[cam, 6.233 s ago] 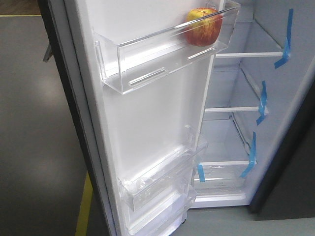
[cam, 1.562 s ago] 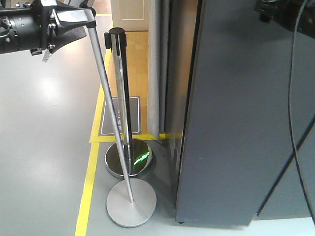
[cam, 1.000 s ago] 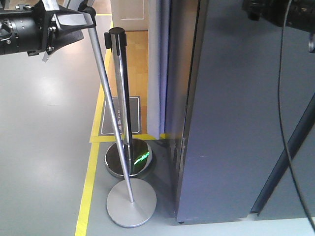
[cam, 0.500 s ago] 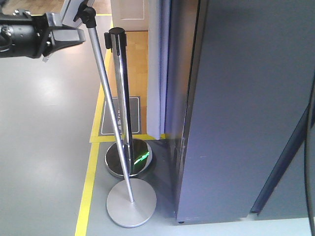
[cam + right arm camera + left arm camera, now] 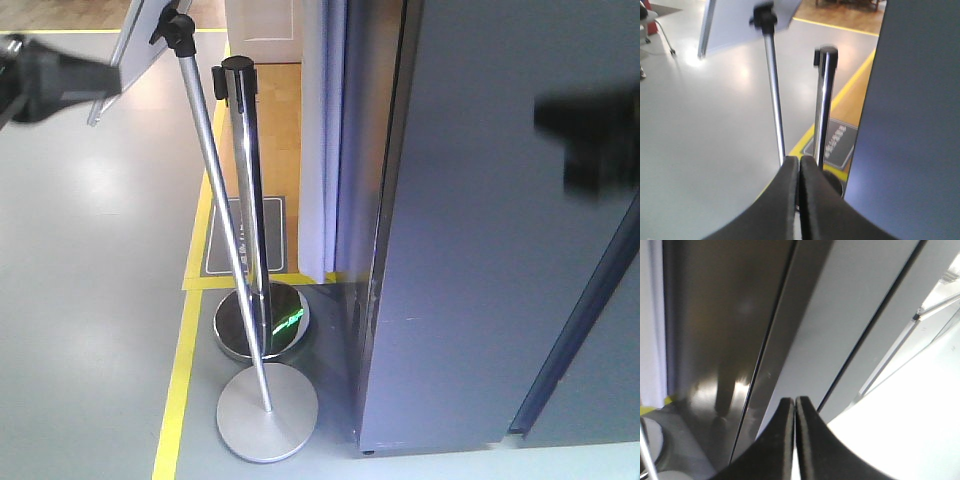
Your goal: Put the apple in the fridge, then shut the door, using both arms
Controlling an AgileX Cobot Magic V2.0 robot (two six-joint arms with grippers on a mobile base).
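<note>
The big grey door [image 5: 480, 250] is flat against the fridge [image 5: 365, 150], so the apple cannot be seen. Two metal poles [image 5: 245, 200] stand near it. Left claw [image 5: 794, 405] and right claw [image 5: 799, 164] both have fingers pressed together, holding nothing.

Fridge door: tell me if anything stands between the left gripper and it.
Nothing visible does. The left gripper, jaws shut, looks straight at the door, its dark grey face ahead with open air between. The two stanchion posts stand off to the side.
</note>
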